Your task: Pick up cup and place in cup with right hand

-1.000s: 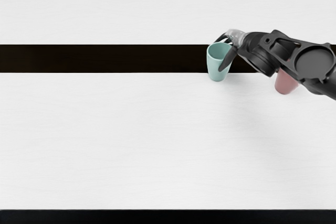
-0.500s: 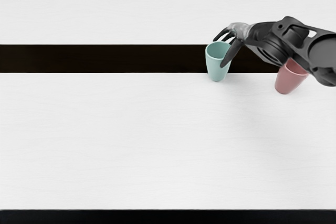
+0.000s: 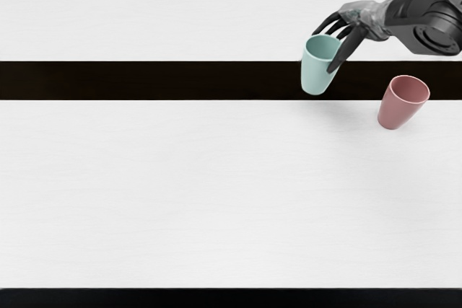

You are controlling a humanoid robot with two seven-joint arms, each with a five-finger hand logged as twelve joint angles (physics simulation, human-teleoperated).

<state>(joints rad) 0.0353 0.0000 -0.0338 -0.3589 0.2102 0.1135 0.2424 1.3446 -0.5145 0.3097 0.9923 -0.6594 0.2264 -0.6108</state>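
My right hand (image 3: 333, 47) comes in from the right edge and grasps the mint green cup (image 3: 315, 71) near its rim, the thumb on the near right side and the other fingers at the far side. The green cup is held above the table, roughly upright, its mouth facing up. To the right and a little nearer stands the pink cup (image 3: 401, 104), its open rim in full view. A gap separates the two cups.
The white table (image 3: 180, 192) is crossed by a dark band (image 3: 144, 81) behind the cups. Another dark strip (image 3: 216, 298) runs along the near edge.
The right hand has closed on the green cup and moved it up and to the right, away from its earlier spot. The arm has moved back, uncovering the pink cup, which stays where it was.
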